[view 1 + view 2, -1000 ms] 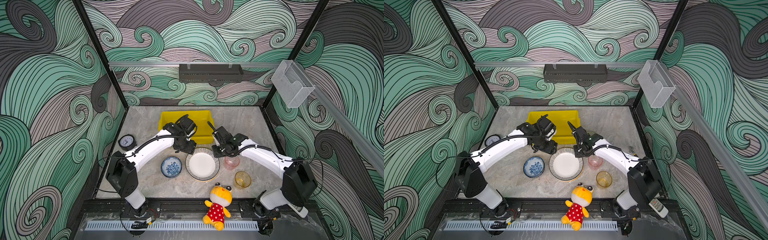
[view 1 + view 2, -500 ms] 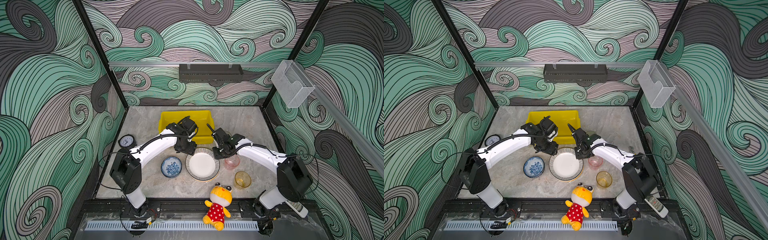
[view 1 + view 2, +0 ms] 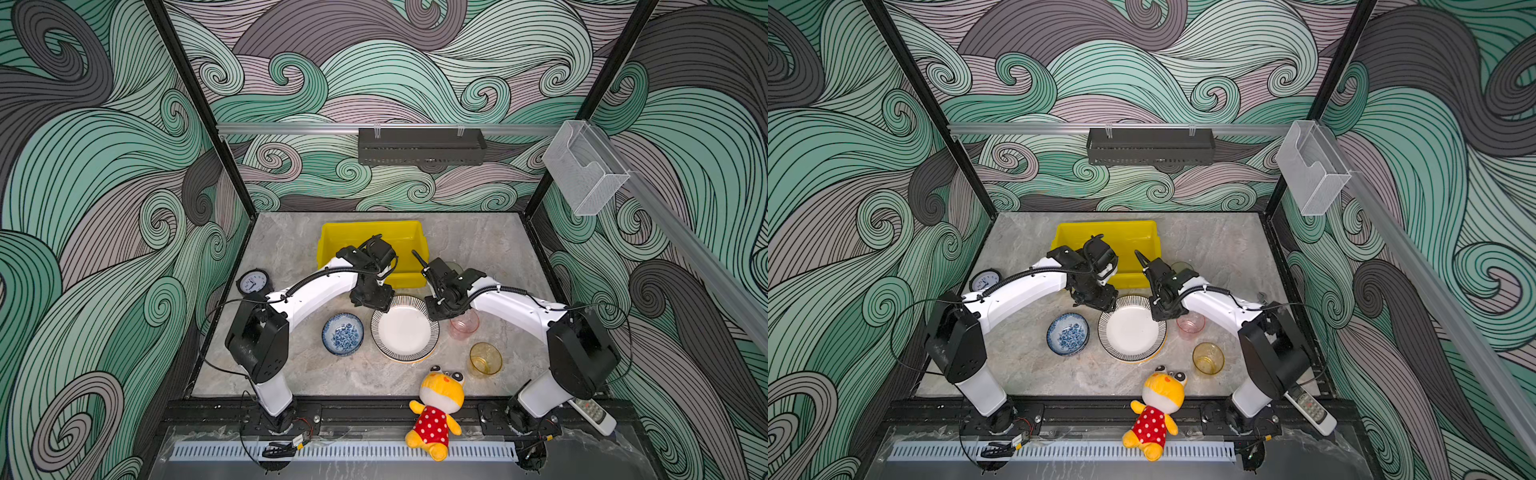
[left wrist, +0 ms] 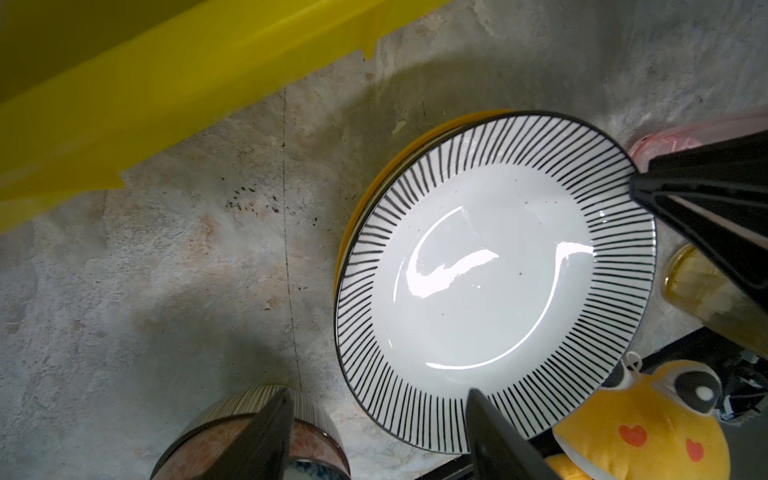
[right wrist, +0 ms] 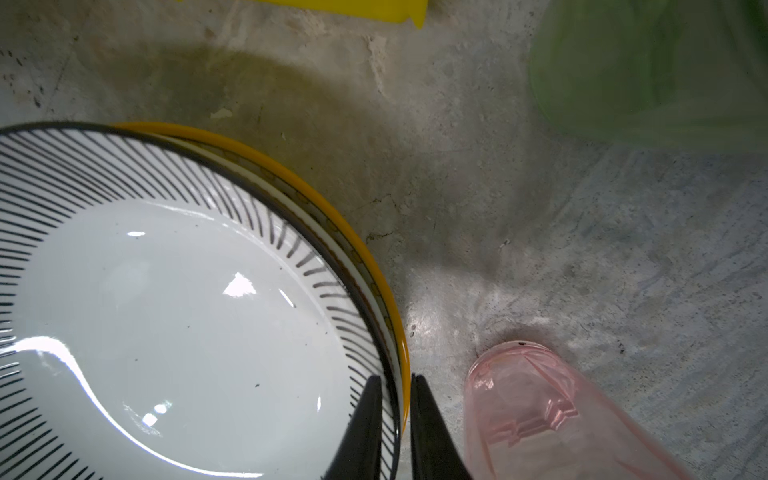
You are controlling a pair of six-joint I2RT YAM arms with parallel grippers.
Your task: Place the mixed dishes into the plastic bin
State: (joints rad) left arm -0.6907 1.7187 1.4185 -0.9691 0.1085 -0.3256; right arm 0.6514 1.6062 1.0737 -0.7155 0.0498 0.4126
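Note:
A stack of plates, with a black-striped white plate (image 3: 405,328) (image 3: 1131,328) on top and a yellow-rimmed plate (image 5: 374,266) at the bottom, lies mid-table. My right gripper (image 3: 436,311) (image 5: 397,378) is shut on the stack's right rim, one finger inside and one outside. My left gripper (image 3: 376,301) (image 4: 378,392) hangs open over the plate's far-left rim, empty, between the plate and the blue floral bowl (image 3: 343,333) (image 4: 316,411). The yellow plastic bin (image 3: 372,224) (image 3: 1106,225) stands behind both grippers. Pink cup (image 3: 464,326) (image 5: 540,407), amber cup (image 3: 485,359) and green cup (image 5: 648,70) stand to the right.
A yellow plush toy (image 3: 438,399) lies at the front edge. A round black clock (image 3: 253,282) sits at the left. A remote (image 3: 590,415) rests by the right arm's base. The pink cup stands close beside my right gripper's outer finger.
My right gripper has shifted slightly toward the plates and narrowed its jaws onto the stack's rim. My left gripper has stayed open near the plate's far edge.

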